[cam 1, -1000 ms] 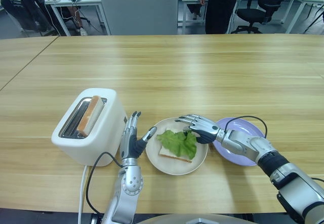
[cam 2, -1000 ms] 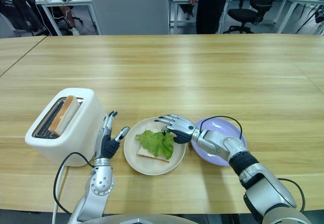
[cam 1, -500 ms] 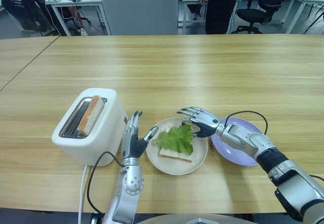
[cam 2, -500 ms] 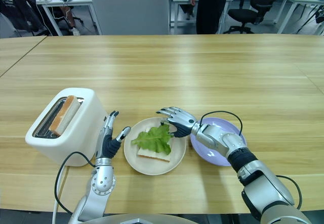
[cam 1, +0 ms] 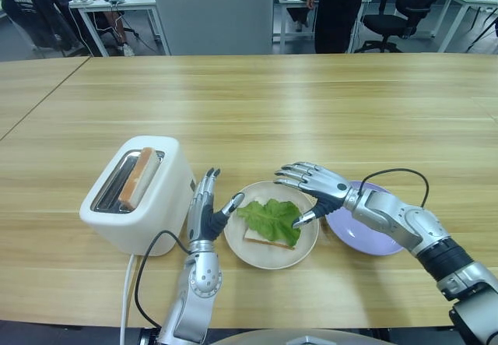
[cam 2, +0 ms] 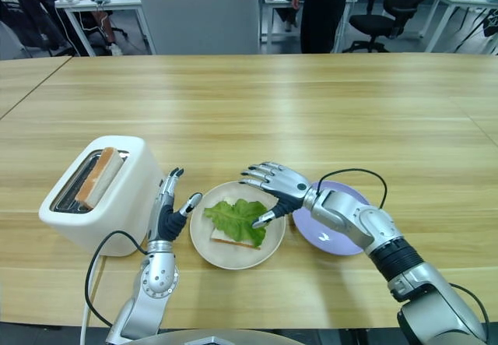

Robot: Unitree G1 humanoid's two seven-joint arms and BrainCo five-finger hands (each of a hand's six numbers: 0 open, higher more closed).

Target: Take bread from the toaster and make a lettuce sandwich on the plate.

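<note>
A white toaster (cam 1: 136, 193) stands at the left with one slice of bread (cam 1: 138, 177) upright in its slot. To its right a beige plate (cam 1: 299, 255) holds a bread slice (cam 1: 263, 238) with a green lettuce leaf (cam 1: 271, 216) lying on it. My right hand (cam 1: 313, 185) hovers open just above the plate's right rim, fingers spread, holding nothing. My left hand (cam 1: 205, 216) stands upright and open between the toaster and the plate, touching neither.
A purple plate (cam 1: 366, 228) lies right of the beige one, under my right forearm. A cable (cam 1: 140, 275) runs from the toaster toward the table's front edge. The wooden table stretches wide behind; desks, chairs and people are far beyond it.
My right hand has let go of the lettuce, which now lies flat on the bread, and still hovers just above the plate with fingers spread. The left hand has stayed put.
</note>
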